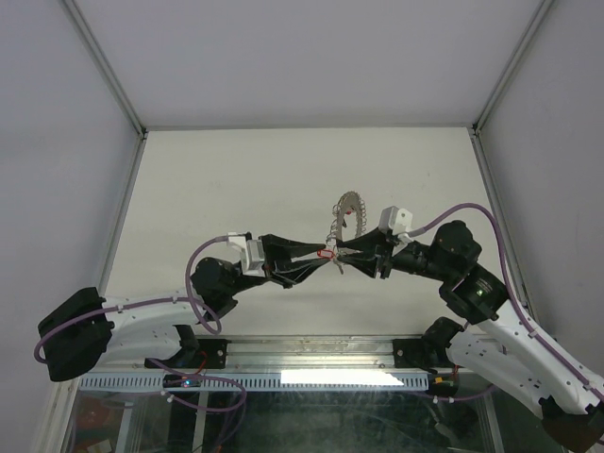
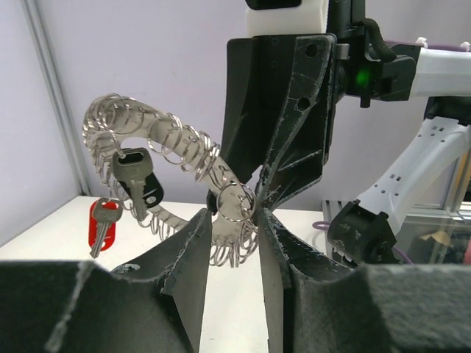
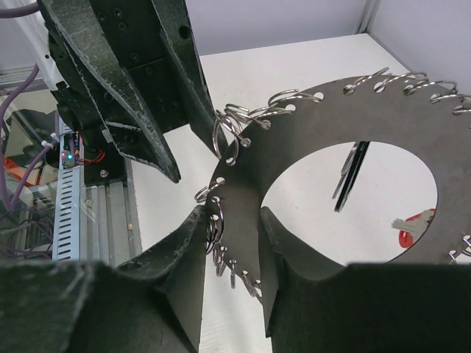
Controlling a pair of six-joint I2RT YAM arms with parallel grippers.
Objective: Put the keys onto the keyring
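The left arm (image 1: 142,316) and the right arm (image 1: 514,330) start at the near edge of the worktop (image 1: 236,179). They reach inwards, and their tips meet above its middle.

The left gripper (image 2: 235,224) has its jaws part way open. Between its fingertips is the edge of the keyring (image 2: 158,132) with some of its small wire rings (image 2: 234,206). I cannot tell whether the fingers press on one of these rings or only stand on both sides of it.

Directly opposite, the right gripper (image 3: 234,220) is closed on the keyring. One finger sits at the outer edge of the flat band, and the other is inside the hole, at the inner edge. The keyring is a flat, ring-shaped plate held up above the worktop. The small wire rings pass through holes along its outer edge.

Farther along the band, on its upper curve in the left wrist view, a black-headed key (image 2: 138,180) hangs down. Just beside it and a little lower hangs the silver key (image 2: 107,215), with its red tag (image 2: 98,234) behind it. I cannot tell which small ring carries this key, but the tag hangs clear of the worktop.
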